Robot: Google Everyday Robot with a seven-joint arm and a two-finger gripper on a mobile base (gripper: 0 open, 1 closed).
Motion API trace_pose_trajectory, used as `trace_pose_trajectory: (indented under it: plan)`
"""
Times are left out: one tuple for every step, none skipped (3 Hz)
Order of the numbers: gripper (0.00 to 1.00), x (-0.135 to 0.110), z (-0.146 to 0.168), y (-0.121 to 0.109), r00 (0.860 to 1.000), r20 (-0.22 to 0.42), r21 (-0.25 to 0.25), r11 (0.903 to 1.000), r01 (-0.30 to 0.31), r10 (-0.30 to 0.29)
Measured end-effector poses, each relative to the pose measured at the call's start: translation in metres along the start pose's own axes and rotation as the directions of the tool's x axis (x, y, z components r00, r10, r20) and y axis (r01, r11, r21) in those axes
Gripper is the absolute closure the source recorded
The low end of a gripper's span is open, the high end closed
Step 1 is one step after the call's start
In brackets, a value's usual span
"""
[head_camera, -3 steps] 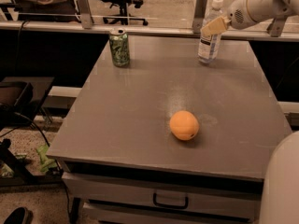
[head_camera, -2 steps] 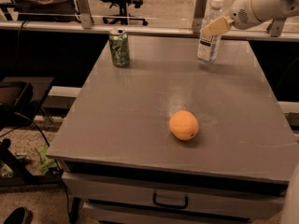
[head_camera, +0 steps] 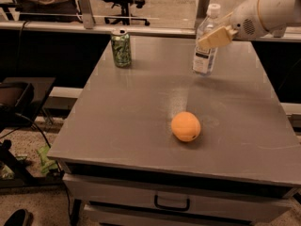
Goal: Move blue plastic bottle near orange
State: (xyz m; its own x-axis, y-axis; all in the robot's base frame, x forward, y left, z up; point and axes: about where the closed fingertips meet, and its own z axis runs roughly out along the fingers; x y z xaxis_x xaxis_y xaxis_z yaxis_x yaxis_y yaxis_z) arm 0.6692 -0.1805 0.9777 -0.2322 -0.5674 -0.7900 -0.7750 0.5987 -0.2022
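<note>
Claw (head_camera: 210, 39) clamped high on bottle (head_camera: 204, 60) to keep it upright; orange (head_camera: 186, 126) sits well apart, front-left of claw, on worktop (head_camera: 117, 117).

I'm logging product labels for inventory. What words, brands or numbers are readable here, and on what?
Nothing can be read.
bottle, white label: dark print, too blurred to read.
green can: markings too blurred to read.
orange: no text.
table: no text.
claw, up against the bottle near the table's far right edge: no text seen.
</note>
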Motion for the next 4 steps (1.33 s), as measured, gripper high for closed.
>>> trace_pose_trajectory:
  plan:
    - [1.0,-0.002,-0.012,0.042,0.998,0.023,-0.054,0.997,0.055,-0.054]
    - [1.0,-0.004,-0.023,0.076,0.995,0.05,-0.099,0.9908,0.092,-0.087]
    - [1.0,-0.001,-0.029,0.098,0.993,0.069,-0.145,0.9841,0.102,-0.093]
    - [1.0,0.005,-0.028,0.111,0.994,0.079,-0.194,0.9764,0.095,-0.08]
